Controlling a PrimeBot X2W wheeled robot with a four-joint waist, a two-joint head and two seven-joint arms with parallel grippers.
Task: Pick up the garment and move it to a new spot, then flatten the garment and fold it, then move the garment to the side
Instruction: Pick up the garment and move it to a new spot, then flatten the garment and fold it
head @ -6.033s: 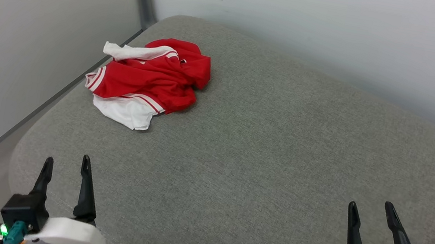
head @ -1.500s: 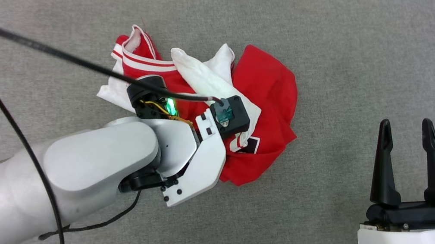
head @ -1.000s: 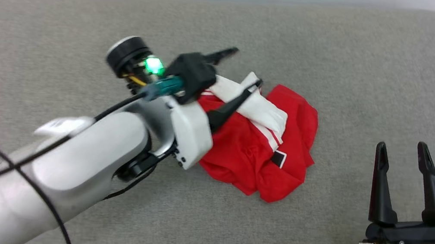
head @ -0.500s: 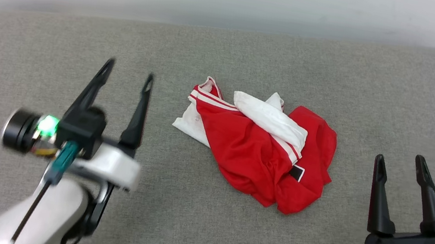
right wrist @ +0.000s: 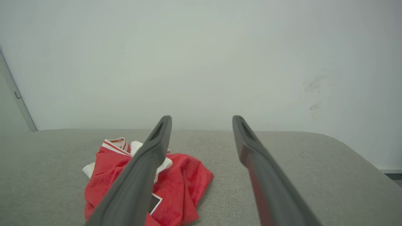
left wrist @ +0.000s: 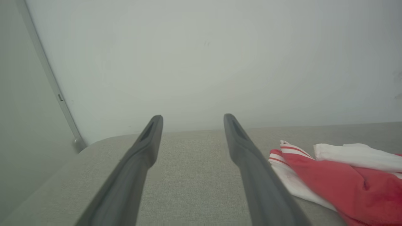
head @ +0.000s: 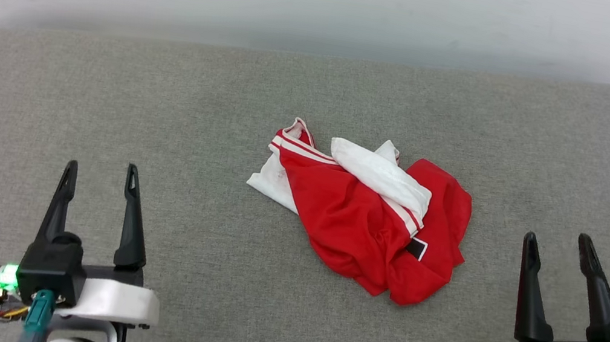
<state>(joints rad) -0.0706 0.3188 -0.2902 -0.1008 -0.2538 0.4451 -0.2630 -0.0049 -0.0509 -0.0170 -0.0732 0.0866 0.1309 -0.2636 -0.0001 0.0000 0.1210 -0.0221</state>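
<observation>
Head view had the garment (head: 361,223) lying crumpled in the middle of the cushion (head: 168,106), between my two grippers and well apart from both (central so either arm could reach for flattening, I judged). Both my left gripper (head: 102,166) and right gripper (head: 556,236) were held well above the cushion, fingers (head: 131,217) spread wide, gripping nothing, clear of the cloth. Its black tag (head: 416,248) faced up.

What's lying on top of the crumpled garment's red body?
A white sleeve with striped trim drapes across the red garment, a small black tag just below it. Whatever lies under the folds is covered.
</observation>
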